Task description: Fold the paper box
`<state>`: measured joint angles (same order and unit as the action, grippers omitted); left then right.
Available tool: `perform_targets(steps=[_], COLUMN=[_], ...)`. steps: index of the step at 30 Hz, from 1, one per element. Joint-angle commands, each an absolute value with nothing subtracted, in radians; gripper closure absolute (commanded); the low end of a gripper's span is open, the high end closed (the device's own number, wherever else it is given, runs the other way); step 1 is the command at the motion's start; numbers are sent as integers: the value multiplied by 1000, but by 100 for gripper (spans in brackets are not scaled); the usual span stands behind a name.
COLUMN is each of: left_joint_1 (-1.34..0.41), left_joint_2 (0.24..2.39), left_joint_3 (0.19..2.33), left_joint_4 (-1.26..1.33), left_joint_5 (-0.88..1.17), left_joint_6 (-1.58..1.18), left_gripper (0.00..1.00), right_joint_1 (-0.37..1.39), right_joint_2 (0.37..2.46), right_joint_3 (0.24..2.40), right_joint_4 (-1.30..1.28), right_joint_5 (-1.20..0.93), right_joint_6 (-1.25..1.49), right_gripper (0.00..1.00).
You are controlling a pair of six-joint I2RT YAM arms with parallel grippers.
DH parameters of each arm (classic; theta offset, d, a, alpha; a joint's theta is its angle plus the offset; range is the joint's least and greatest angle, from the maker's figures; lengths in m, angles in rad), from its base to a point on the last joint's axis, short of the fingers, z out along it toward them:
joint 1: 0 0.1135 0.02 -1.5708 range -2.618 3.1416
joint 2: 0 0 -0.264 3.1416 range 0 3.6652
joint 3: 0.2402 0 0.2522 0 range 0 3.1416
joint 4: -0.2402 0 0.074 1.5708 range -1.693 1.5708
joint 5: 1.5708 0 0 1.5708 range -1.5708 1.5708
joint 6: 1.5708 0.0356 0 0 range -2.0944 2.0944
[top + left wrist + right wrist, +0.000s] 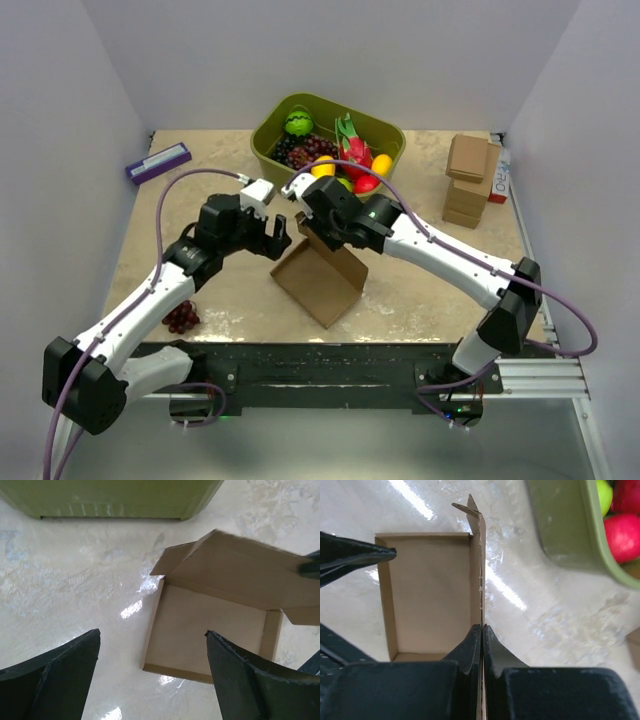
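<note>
You're clamping the paper box (430, 595) lid upright in your right hand (482, 630); left hand (152, 635) is hovering, fingers apart, guessing it's tucking flaps next.

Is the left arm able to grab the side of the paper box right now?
Probably yes. The left tool is open and hangs over the paper box, with nothing between them. The right tool pinches only the raised flap.

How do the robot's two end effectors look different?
The left end effector is wide open; the right end effector is pinched shut. The left one holds nothing and hovers near the paper box; the right one grips the box's raised flap. Both are black, with two fingers.
</note>
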<state>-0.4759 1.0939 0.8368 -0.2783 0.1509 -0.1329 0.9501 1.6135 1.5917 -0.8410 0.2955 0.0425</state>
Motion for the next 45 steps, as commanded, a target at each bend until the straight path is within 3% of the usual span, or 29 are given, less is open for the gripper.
perform_targets(steps=[1, 8, 9, 10, 12, 22, 25, 29, 33, 41, 45], left_joint_1=[-456, -451, -451, -451, -449, -384, -356, -331, -327, -318, -318], left_joint_2=[1062, 1051, 1051, 1051, 1046, 1057, 1072, 1098, 1140, 1193, 1204], left_joint_3=[827, 815, 813, 813, 810, 799, 799, 827, 903, 887, 877], left_joint_4=[-206, -186, -181, -179, -175, -118, -78, -43, -22, 63, 67], left_joint_5=[244, 330, 337, 342, 345, 366, 414, 426, 413, 430, 443], left_joint_6=[-101, -75, -72, -71, -68, -109, -138, -167, -198, -198, -198], left_gripper=[9, 9, 9, 9, 9, 8, 9, 9, 10, 10, 10], right_joint_1=[948, 876, 867, 852, 835, 759, 758, 761, 764, 767, 767], right_joint_2=[1614, 1626, 1623, 1621, 1617, 1326, 1221, 1085, 933, 991, 1051], right_joint_3=[1632, 1638, 1638, 1635, 1632, 1434, 1335, 1074, 852, 739, 713], right_joint_4=[-756, -744, -739, -730, -710, -428, -410, -356, -265, -187, -126], right_joint_5=[249, 109, 98, 94, 94, 233, 268, 319, 353, 339, 364], right_joint_6=[-297, -439, -446, -446, -439, -93, 136, 339, 440, 430, 433], right_gripper=[100, 98, 86, 66, 48, 30, 31, 44, 41, 40, 48])
